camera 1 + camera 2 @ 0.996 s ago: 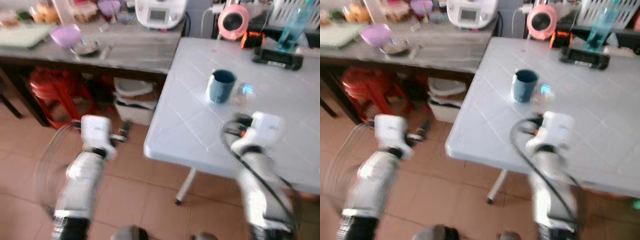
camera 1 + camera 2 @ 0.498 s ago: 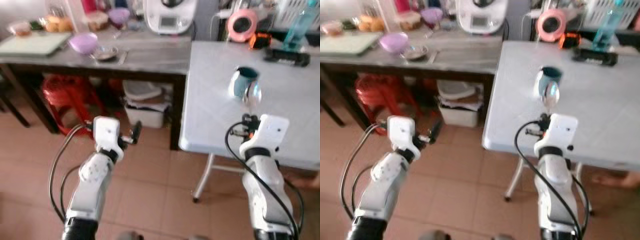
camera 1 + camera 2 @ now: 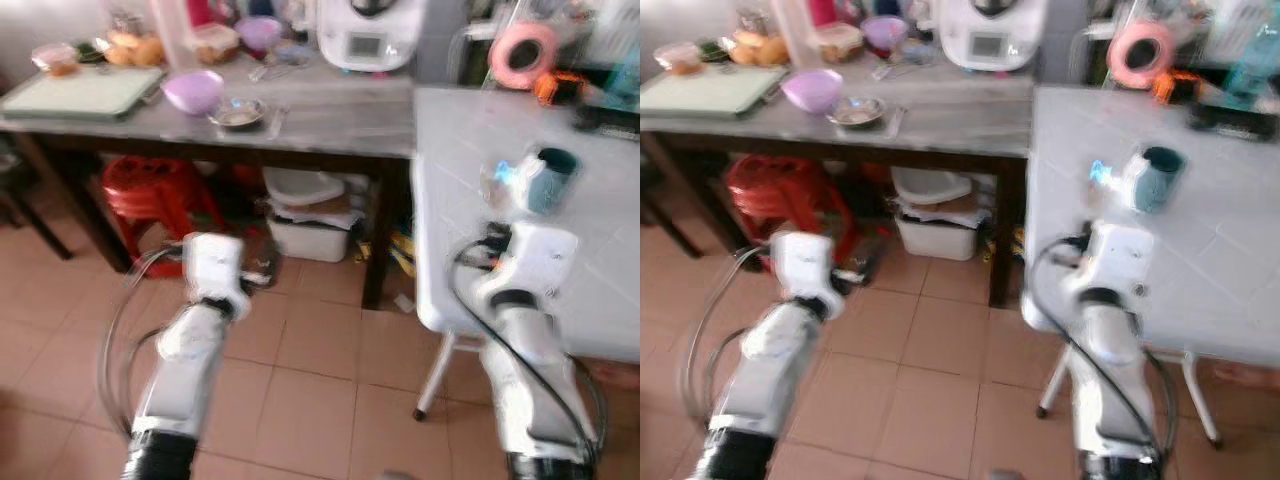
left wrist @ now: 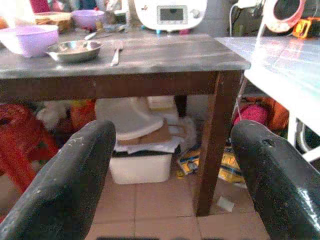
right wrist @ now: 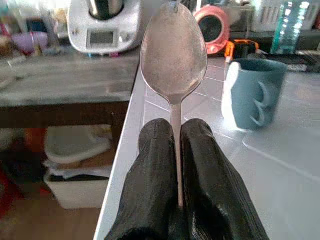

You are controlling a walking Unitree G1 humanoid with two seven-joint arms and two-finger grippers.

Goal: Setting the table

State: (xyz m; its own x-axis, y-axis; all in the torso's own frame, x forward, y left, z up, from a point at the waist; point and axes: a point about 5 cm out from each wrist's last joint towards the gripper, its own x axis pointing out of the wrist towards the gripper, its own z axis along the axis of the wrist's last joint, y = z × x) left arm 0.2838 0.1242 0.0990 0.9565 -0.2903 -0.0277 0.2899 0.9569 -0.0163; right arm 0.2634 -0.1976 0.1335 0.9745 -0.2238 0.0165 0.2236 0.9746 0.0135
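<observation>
**Spoon gripped beside the white table**

Head views: the right gripper (image 3: 1095, 215) was at the white table's (image 3: 1240, 250) near edge, close to the teal mug (image 3: 1155, 178).

Left wrist view: the left gripper (image 4: 172, 165) was spread wide, holding nothing, facing the wooden table (image 4: 125, 60).

Right wrist view: fingers (image 5: 157, 170) were clenched on the upright spoon (image 5: 173, 55).

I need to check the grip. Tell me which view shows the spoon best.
The right wrist view: the spoon stands sharp, bowl up, its handle pinched between the right gripper's shut jaws. In the eye views it is just a blurred glint beside the teal mug.
</observation>
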